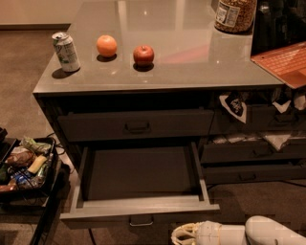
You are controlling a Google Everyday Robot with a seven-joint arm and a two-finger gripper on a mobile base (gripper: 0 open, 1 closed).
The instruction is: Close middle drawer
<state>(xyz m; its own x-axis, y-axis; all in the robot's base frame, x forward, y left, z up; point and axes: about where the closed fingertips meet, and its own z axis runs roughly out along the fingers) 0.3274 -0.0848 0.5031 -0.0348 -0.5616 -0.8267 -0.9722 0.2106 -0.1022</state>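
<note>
Carpeted floor surrounds a dark cabinet whose grey tabletop (191,62) carries a can (66,51), an orange (106,45), an apple (143,55) and a jar (234,14) at the far edge. Below the shut top drawer (95,127), the middle drawer (138,172) stands pulled fully out, its shallow tray bare and its low front panel (95,217) nearest the camera with the small pull (141,221) at centre. The tool (186,235) sits at the bottom edge of the view, low, to the right of the pull and apart from the panel; whether it is wide or narrow I cannot tell, and it holds nothing that shows. The main risk I see is its height: it looks lower than the panel, so a straight push could slide under the drawer and miss. A push on the right end instead of the centre could skew the drawer on its runners and jam it part-way. A contact near the centre could snag the pull. A hard shove may jolt the cabinet, rolling the fruit or tipping the can. The right-hand drawers (253,150) have packets hanging out that the arm could brush.
</note>
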